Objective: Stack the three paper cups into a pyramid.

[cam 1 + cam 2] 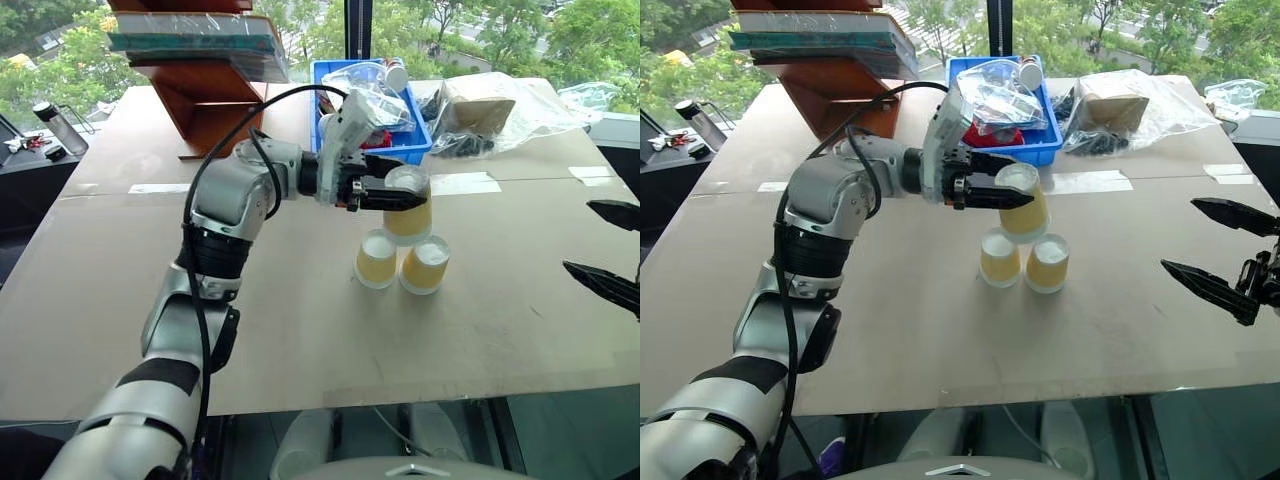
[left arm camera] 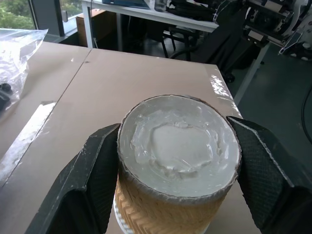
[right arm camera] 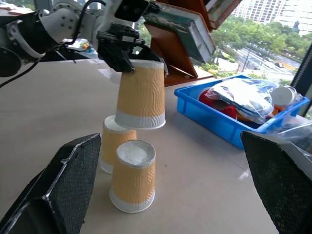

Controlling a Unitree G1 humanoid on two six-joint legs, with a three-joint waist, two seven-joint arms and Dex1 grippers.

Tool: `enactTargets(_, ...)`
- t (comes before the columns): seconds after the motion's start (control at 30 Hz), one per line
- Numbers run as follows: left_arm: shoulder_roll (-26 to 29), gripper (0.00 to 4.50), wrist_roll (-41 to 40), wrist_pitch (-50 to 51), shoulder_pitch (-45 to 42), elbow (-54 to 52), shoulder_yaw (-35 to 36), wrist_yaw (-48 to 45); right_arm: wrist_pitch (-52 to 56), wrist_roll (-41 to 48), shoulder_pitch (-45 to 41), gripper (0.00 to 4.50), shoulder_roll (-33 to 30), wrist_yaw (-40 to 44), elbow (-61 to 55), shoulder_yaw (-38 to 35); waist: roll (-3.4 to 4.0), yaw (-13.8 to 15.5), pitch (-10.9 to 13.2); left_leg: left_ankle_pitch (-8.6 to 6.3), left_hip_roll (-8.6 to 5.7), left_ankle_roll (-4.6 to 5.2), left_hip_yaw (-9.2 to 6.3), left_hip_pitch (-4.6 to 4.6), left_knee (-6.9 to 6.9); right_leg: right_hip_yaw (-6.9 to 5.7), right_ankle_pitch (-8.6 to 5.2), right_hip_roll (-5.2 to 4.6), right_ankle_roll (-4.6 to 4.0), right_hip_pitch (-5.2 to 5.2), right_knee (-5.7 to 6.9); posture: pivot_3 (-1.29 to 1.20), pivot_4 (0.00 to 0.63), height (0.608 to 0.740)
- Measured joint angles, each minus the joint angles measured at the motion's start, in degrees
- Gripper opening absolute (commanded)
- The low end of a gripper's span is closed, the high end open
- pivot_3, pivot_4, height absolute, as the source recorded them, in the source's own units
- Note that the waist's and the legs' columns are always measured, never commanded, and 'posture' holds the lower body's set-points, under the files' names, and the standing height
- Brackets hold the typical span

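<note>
2 upturned yellow-tan paper cups point(image 1: 400, 262) stand touching on the bench point(image 1: 300, 330) (base done). The left end effector point(image 1: 400, 193) grips the 3rd cup point(image 1: 408, 212) just above them, unplaced; the right end effector point(image 1: 1215, 250) gapes empty.

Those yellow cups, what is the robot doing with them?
It is building a little cup pyramid. Two paper cups stand upside down, side by side, on the brown table. The left gripper has its jaws shut on the third cup, also upside down, and holds it in the air just above the other two, not yet resting on them. The right gripper waits off to the side with its jaws open and nothing in them.
</note>
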Motion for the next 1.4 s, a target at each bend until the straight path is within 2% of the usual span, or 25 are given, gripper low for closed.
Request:
enactTargets(0.27,-2.8,3.38,2.39,-2.34,0.2,1.32,-2.03,0.01,-2.04,-1.39,-0.53,4.5,-1.59,6.16,3.46,0.02,-0.01,0.12,0.01,0.0,0.0,0.0,-0.01,-0.01,0.02,-0.01,0.0,-0.01,0.0,0.0,0.0,0.0,0.15,0.74)
enactTargets(0.53,-3.56,3.38,2.61,-1.68,0.27,1.04,-2.09,0.55,-2.04,-2.58,-0.54,4.5,-1.6,6.46,4.83,0.02,-0.02,0.12,0.01,0.0,0.0,0.0,-0.01,-0.01,0.02,0.0,0.0,-0.02,0.0,-0.01,0.0,0.0,0.15,0.74)
enactTargets(0.93,-0.77,3.38,2.3,3.43,0.38,-4.44,-3.67,-1.16,-2.02,-2.91,-0.79,4.5,-1.61,7.21,5.79,0.02,-0.01,0.12,0.01,0.0,0.01,0.0,-0.01,-0.01,0.03,0.0,0.0,-0.02,0.0,0.0,0.0,0.0,0.15,0.74)
enactTargets(1.4,0.14,3.38,3.07,1.62,0.59,-5.38,-5.52,-1.93,-2.01,-3.12,-0.9,4.5,-1.59,6.89,5.77,0.02,-0.01,0.12,0.01,0.0,0.01,0.0,-0.01,-0.01,0.03,0.01,0.0,-0.02,0.0,0.0,0.0,0.0,0.15,0.74)
